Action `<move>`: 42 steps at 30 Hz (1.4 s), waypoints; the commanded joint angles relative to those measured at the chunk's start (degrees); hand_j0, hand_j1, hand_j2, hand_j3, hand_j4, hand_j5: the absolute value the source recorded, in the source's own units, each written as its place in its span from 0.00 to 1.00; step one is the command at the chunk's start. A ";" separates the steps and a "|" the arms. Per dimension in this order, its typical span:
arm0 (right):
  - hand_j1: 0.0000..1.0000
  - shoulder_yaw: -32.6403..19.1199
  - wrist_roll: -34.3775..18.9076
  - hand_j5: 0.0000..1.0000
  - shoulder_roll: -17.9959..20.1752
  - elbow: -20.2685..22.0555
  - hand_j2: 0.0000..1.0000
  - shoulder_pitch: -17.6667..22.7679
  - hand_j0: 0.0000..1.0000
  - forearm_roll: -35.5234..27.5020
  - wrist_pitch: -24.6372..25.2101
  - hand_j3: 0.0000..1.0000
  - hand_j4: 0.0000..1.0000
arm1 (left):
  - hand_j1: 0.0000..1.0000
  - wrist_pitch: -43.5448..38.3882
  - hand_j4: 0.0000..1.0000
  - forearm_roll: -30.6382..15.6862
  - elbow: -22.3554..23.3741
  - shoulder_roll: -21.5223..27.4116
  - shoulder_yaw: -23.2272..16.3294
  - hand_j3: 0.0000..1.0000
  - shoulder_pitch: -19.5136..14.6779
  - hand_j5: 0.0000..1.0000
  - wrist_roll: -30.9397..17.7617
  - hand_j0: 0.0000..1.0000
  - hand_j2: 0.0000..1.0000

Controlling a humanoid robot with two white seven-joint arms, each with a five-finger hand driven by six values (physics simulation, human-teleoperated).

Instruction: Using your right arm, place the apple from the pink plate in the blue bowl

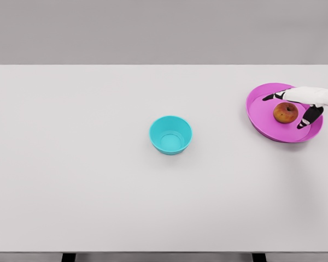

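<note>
I am reaching my right hand [302,108] over the pink plate [262,117], fingers [310,116] spread and apparently not yet gripping the apple [285,112] between them, needing an even close before carrying it to the blue bowl [170,135], well away.

One apple [285,113] lies on one pink plate [262,115], at the far right of the single white table [98,180]. One blue bowl [170,134] stands near the table's middle. One robot hand, the right hand [300,106], is over the plate.
</note>
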State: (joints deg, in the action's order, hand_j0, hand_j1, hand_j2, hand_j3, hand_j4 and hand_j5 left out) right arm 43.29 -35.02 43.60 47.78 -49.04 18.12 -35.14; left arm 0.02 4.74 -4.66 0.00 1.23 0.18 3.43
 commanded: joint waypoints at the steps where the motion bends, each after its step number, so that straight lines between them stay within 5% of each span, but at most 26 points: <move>1: 0.96 0.57 0.02 0.96 0.00 -0.06 0.96 0.00 0.96 -0.19 0.14 0.96 0.96 | 1.00 -0.02 1.00 0.01 0.00 0.00 0.00 1.00 0.00 1.00 0.00 1.00 1.00; 9: 0.61 0.66 0.02 0.61 0.17 -0.06 0.61 0.00 0.61 -0.19 0.14 0.61 0.61 | 1.00 0.07 1.00 0.01 0.00 0.00 0.00 1.00 0.00 1.00 0.00 1.00 1.00; 15: 0.44 0.66 0.02 0.44 0.08 -0.06 0.44 0.00 0.44 -0.28 0.14 0.44 0.44 | 1.00 0.07 1.00 0.01 0.00 0.00 0.00 1.00 0.00 1.00 0.00 1.00 1.00; 30: 0.44 -0.66 0.02 0.44 0.79 3.10 0.44 -0.79 0.44 -0.54 0.14 0.44 0.44 | 1.00 -0.02 1.00 0.01 0.00 0.00 0.00 1.00 0.00 1.00 0.00 1.00 1.00; 42: 0.44 -1.36 0.02 0.44 2.37 20.24 0.44 -0.70 0.44 -0.54 0.14 0.44 0.44 | 1.00 -0.02 1.00 0.01 0.00 0.00 0.00 1.00 0.00 1.00 0.00 1.00 1.00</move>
State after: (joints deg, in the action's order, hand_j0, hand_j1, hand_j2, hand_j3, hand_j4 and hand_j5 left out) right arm 42.03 -35.03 45.66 64.82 -49.75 17.96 -35.18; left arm 0.01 4.74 -4.66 0.00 1.23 0.18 3.43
